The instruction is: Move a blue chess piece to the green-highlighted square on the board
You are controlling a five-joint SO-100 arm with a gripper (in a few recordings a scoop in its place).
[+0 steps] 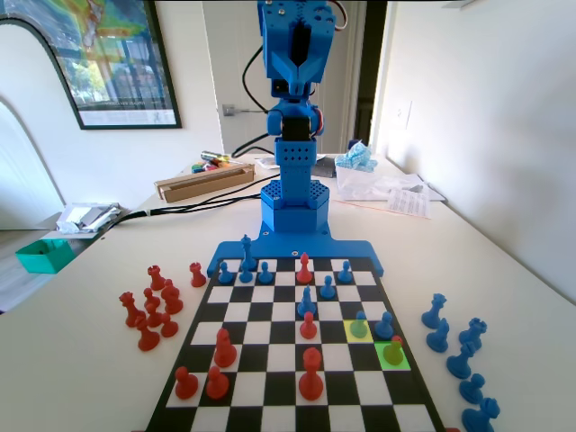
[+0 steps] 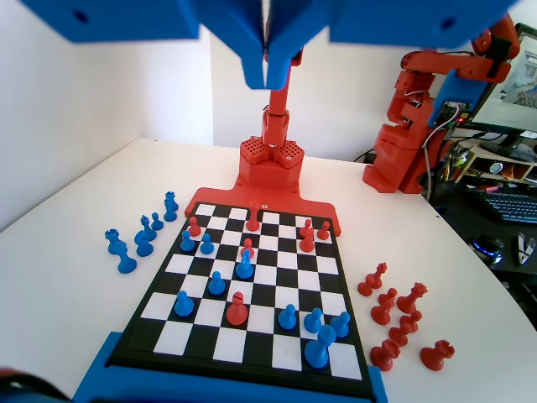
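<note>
My gripper [image 1: 297,72] [image 2: 268,80] hangs high above the board [image 1: 180,378] [image 2: 352,379], folded up near the arm's column, with its jaws together and nothing between them. A blue pawn [image 1: 360,326] [image 2: 206,244] stands on the yellow square. Another blue pawn [image 1: 384,326] [image 2: 186,242] stands one square to its right in the fixed view. The green-highlighted square [image 1: 405,364] lies just in front of that one, in the board's right-hand column. A red pawn [image 1: 394,349] [image 2: 194,227] stands on it.
Red and blue pieces are spread over the board. In the fixed view, taken red pieces [image 1: 148,306] lie left of the board and taken blue ones [image 1: 459,351] right of it. A teal tray [image 1: 43,255] and a cardboard box [image 1: 202,180] sit further back.
</note>
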